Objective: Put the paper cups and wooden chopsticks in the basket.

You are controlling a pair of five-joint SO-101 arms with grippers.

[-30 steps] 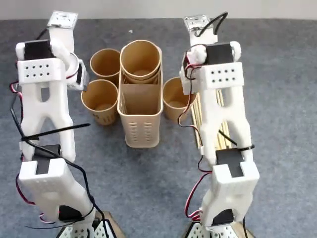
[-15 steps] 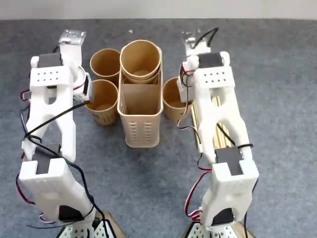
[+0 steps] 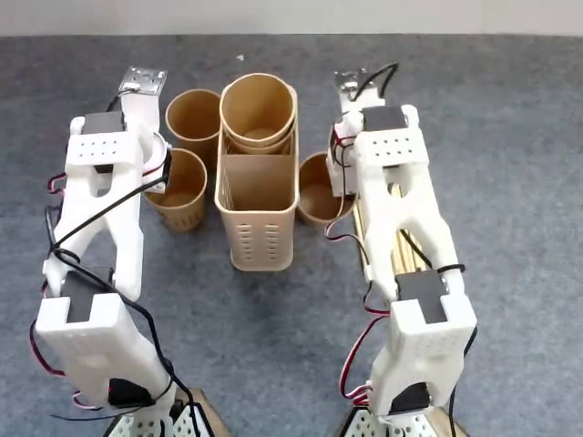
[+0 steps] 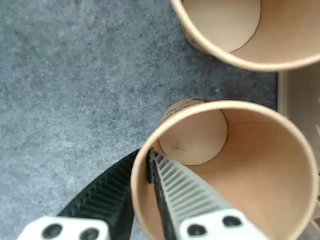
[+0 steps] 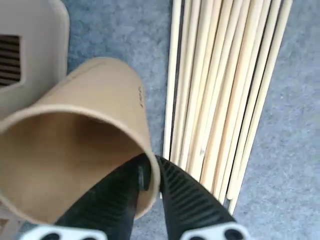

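The left gripper [image 4: 146,159] is nearly closed, pinching the rim of a brown paper cup [image 4: 250,165] with one finger inside and one outside; this cup is at 9 o'clock from the cream slotted plastic basket [image 3: 259,238], just beside it on the grey tabletop [image 3: 273,337]. The right gripper [image 5: 152,167] likewise clamps the wall of a second brown paper cup [image 5: 80,145], tilted, at the basket's 3 o'clock. Pale wooden chopsticks [image 5: 225,90] lie just past it. Stacked cups [image 3: 260,114] fill the basket's 12 o'clock end, with a loose cup [image 3: 193,114] at 10 o'clock

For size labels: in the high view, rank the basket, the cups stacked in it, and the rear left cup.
1. basket
2. stacked cups, though raised nearer the camera, so unsure
3. rear left cup
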